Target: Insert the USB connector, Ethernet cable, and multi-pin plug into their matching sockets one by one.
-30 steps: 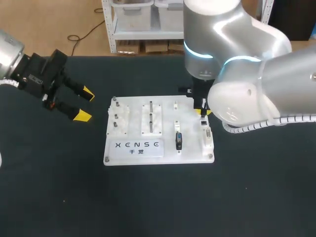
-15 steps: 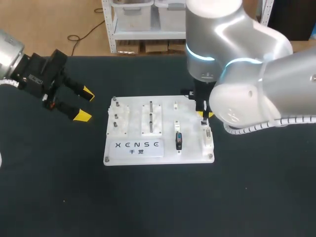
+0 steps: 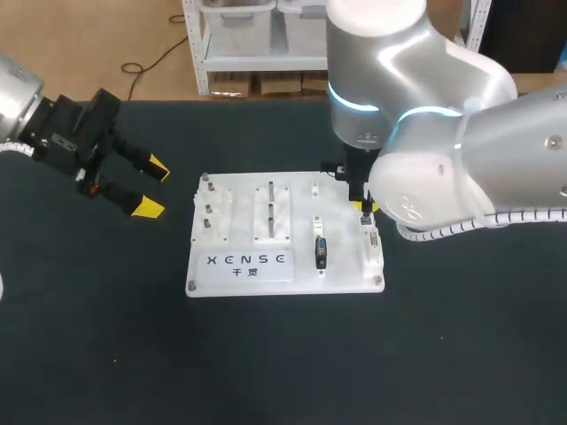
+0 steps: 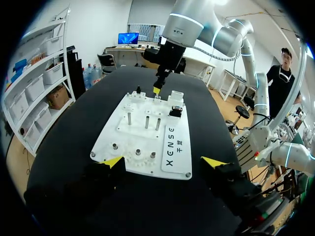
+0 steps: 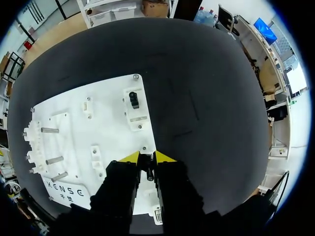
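Observation:
A white socket board [image 3: 297,273] lies mid-table. My right gripper [image 3: 365,208] points straight down at the board's right edge. In the right wrist view that gripper [image 5: 147,158] is shut on a small dark plug [image 5: 148,171], pinched between the yellow tips over the white board [image 5: 108,128]. A black connector [image 3: 321,252] stands in a holder near the board's front. A pale multi-pin connector [image 3: 373,245] sits by the front right corner. My left gripper [image 3: 152,188] hovers open and empty off the board's left side, and from the left wrist view it [image 4: 163,162] faces the board [image 4: 125,132].
Metal posts [image 3: 270,199] and short pegs [image 3: 209,208] stand on the board's left half. Another black part in a white holder [image 5: 134,100] sits ahead of the right fingers near the corner screw. Black tabletop [image 3: 266,363] surrounds the board.
The right arm's wrist shifted slightly, and its yellow tips crept a little toward the front over the right-edge socket. The left arm has not moved.

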